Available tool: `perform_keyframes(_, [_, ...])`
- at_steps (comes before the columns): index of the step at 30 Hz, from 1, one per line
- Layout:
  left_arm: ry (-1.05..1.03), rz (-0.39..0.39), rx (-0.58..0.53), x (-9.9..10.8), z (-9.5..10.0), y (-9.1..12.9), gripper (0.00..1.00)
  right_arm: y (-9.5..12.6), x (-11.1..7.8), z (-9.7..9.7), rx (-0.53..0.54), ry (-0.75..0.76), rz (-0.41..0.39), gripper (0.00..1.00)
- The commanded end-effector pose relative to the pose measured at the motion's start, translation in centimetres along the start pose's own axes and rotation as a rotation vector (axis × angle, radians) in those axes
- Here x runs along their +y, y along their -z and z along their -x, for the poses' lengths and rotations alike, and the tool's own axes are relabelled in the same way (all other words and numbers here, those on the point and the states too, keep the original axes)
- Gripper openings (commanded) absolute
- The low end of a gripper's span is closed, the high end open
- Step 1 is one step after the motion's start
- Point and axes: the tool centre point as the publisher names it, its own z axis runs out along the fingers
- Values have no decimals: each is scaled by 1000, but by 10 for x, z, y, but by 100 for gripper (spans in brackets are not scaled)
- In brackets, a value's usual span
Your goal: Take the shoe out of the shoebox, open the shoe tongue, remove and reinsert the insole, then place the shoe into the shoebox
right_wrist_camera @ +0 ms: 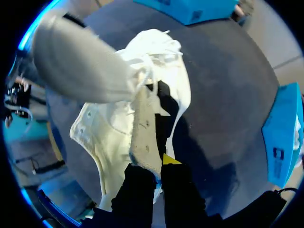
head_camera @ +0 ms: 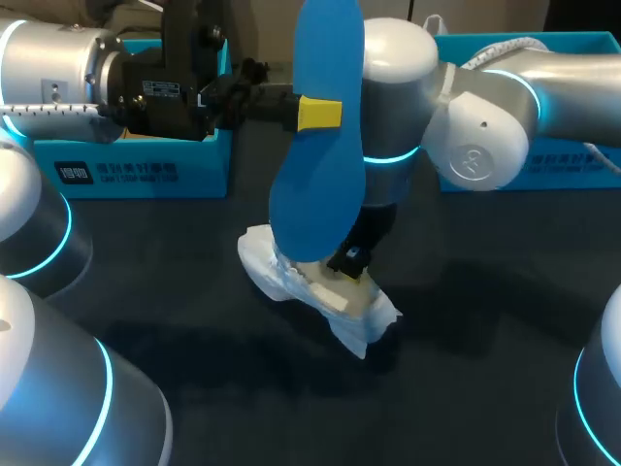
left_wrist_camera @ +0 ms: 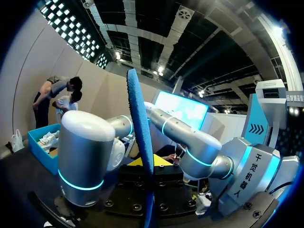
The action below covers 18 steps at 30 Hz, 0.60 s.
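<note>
Left gripper [head_camera: 318,114]: clamped on the insole [head_camera: 325,58] near mid-length; one yellow tip flat on the near face, the other finger hidden behind the blue.
Insole place: held in the air, upright, running 12 to 6 in the head view, lower end just above the shoe [head_camera: 361,316].
Insole look: bright blue, smooth, narrower at the waist.
Right gripper [head_camera: 347,264]: pointing down, fingers almost together, pinching an off-white perforated strip of the shoe's upper.
Shoe: white, on the dark table [head_camera: 466,320], slanted from 10 to 4, mouth spread wide, laces loose.
Shoeboxes: blue; left shoebox [head_camera: 146,165] at 10 o'clock of the shoe, right shoebox [head_camera: 563,155] at 2 o'clock, both well apart from it.
Left wrist view only: insole [left_wrist_camera: 141,142] edge-on, a thin blade.
Right wrist view: right gripper [right_wrist_camera: 159,164] closed on the shoe [right_wrist_camera: 114,137]; partly blocked by the insole in the head view.
</note>
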Motion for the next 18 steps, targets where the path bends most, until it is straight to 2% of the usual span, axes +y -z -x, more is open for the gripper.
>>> perform_keyframes(1, [0, 0, 1, 0, 1, -2, 0, 4, -7, -5, -16, -185, 84, 0])
perform_keyframes(11, [0, 0, 1, 0, 1, -2, 0, 4, -7, -5, -16, -185, 84, 0])
perform_keyframes(12, [0, 0, 1, 0, 1, -2, 0, 2, -8, -4, -17, -249, 62, 0])
perform_keyframes(14, [0, 0, 1, 0, 1, -2, 0, 0, -9, -5, 13, -299, 106, 0])
perform_keyframes(18, [0, 0, 1, 0, 1, -2, 0, -8, -10, -9, 60, -380, 100, 0])
